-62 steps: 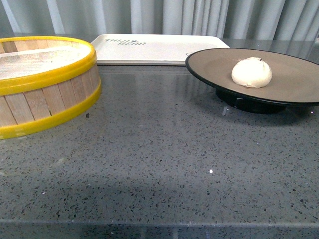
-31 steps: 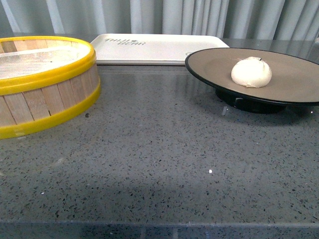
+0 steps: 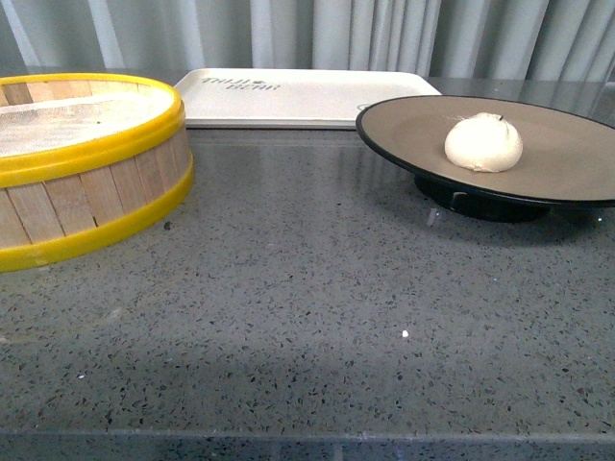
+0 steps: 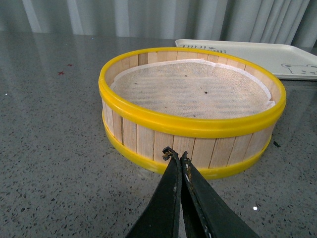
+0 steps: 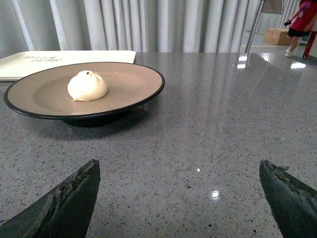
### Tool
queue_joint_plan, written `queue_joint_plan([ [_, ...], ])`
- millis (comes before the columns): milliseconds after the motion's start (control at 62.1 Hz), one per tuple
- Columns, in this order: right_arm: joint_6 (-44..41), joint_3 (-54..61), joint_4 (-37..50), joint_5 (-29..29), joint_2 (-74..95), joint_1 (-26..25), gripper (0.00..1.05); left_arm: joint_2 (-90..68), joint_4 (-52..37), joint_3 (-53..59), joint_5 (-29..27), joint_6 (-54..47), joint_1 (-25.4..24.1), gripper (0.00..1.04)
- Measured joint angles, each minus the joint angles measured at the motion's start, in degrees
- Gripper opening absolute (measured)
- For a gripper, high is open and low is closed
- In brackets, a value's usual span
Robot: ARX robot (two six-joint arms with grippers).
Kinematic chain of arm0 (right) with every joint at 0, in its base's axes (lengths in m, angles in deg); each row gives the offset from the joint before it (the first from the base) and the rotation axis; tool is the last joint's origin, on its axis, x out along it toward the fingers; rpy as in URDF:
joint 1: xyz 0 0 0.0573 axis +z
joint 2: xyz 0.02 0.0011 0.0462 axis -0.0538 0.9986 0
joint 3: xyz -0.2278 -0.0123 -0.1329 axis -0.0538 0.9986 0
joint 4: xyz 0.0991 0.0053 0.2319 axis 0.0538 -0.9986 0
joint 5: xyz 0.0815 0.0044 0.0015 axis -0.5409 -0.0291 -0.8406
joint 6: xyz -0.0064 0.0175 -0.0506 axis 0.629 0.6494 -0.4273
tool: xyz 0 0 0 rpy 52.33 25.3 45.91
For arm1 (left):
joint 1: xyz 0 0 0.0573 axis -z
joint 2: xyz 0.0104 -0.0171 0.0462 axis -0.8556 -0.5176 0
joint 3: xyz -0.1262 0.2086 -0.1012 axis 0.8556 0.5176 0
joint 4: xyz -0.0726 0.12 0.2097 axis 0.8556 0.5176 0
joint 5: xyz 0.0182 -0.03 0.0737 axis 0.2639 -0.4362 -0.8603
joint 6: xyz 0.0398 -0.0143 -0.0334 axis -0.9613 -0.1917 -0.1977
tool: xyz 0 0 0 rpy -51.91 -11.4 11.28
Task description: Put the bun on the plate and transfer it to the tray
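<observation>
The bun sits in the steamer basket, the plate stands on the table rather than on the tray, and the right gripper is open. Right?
Not quite. The bun sits on the plate, not in the steamer basket, as the front view shows. The rest holds: the plate stands on the table, not on the tray, and the right gripper is open.

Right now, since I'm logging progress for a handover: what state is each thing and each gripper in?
bun: resting on the plate, pleats up.
plate: standing on the table, not on the tray.
tray: flat on the table, nothing on its visible part.
steamer basket: lidless, cloth-lined, holds no bun.
left gripper: shut, holding nothing.
right gripper: open, holding nothing.
</observation>
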Motion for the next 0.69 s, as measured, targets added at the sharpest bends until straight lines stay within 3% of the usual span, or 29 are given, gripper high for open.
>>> queue_joint_plan([
  [692,0.00,0.00,0.00,0.00,0.00,-0.02,0.96,14.23,8.96,3.39,0.00,0.02,0.00,0.04],
])
